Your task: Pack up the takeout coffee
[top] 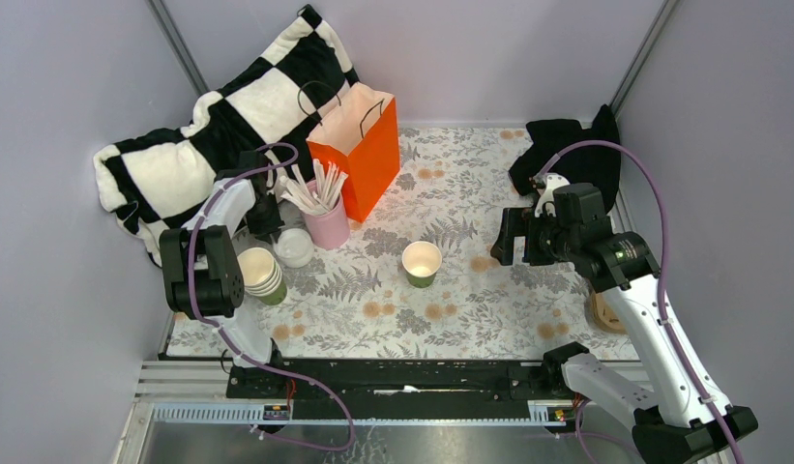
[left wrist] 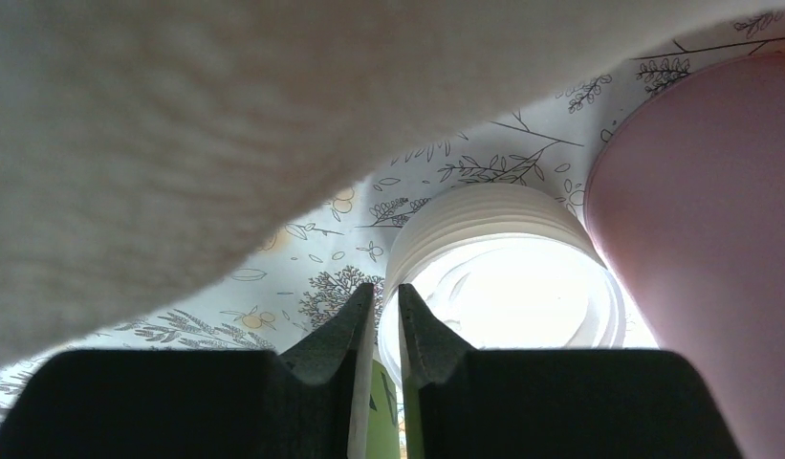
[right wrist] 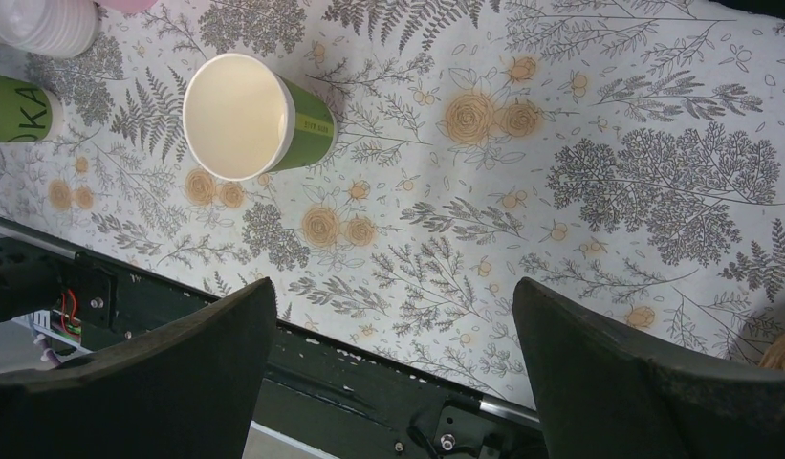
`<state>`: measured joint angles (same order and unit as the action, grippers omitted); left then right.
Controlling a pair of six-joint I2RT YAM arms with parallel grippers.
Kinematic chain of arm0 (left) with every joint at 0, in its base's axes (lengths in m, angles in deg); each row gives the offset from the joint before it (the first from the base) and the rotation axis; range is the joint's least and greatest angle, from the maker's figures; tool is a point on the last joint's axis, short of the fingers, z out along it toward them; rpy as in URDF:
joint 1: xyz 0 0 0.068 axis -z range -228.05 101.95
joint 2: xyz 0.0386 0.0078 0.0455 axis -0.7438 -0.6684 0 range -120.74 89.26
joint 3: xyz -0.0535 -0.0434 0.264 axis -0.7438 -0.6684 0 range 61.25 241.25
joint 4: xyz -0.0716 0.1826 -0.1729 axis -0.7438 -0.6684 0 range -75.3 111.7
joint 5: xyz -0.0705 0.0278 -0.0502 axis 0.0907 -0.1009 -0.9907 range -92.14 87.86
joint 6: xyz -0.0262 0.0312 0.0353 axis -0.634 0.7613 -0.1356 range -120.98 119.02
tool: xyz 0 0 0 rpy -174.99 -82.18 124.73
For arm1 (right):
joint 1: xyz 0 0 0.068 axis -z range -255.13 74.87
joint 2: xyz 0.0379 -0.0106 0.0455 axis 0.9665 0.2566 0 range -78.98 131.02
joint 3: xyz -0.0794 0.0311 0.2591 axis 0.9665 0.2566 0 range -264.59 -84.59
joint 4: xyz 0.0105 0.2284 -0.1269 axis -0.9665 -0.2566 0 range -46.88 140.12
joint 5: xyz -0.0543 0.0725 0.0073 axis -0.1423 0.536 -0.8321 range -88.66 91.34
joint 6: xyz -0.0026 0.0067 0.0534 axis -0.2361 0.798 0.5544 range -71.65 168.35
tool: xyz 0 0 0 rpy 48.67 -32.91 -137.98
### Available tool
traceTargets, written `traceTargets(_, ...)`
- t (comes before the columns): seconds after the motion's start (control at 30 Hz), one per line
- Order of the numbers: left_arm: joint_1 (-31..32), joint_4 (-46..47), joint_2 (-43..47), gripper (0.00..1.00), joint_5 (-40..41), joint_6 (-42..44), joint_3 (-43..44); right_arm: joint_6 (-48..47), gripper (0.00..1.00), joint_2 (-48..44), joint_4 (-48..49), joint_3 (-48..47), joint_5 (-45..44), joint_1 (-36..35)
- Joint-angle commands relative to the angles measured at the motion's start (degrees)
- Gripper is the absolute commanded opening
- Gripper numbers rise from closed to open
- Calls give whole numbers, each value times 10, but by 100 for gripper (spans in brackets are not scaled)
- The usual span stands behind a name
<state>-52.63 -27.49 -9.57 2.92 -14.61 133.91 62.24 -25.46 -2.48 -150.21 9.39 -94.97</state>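
My left gripper (left wrist: 386, 292) is clenched on the rim of a white lid (left wrist: 508, 287): the two fingers stand almost together with the thin white edge pinched between them. The lid belongs to a stack just beside the pink cup (left wrist: 704, 239) of white sticks, at the far left of the counter (top: 489, 309). I cannot tell whether the stack touches the pink cup. A blurred pale surface fills the upper left of my left wrist view. I cannot say for sure what it is.

My right gripper (right wrist: 393, 287) is released, fingers spread wide with only the flowered counter between them, and it hangs above the right side.

The green cup (top: 421, 263) stands upright near the middle of the counter, lidless, its beige inside showing, well apart from both grippers. The stack of green cups (top: 262, 273) sits at the left, near the lids. The orange bag (top: 359, 150) stands open behind the pink cup, beside the checked cushion (top: 219, 126).
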Motion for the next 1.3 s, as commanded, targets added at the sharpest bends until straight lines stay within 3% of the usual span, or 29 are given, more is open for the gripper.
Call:
traceTargets(0.0,0,12,-4,18,7,4,1,-7,100,3,24,2,-3,-5)
traceTargets(0.3,0,13,-7,17,9,8,-1,-7,100,2,22,2,-6,-4)
traceTargets(0.57,0,14,-7,23,7,10,-7,-8,100,4,26,2,-4,-4)
traceTargets(0.9,0,17,-13,18,3,7,-6,-8,100,4,26,4,-5,-5)
traceTargets(1.27,1,13,4,4,15,11,-4,-9,100,4,26,4,-8,-5)
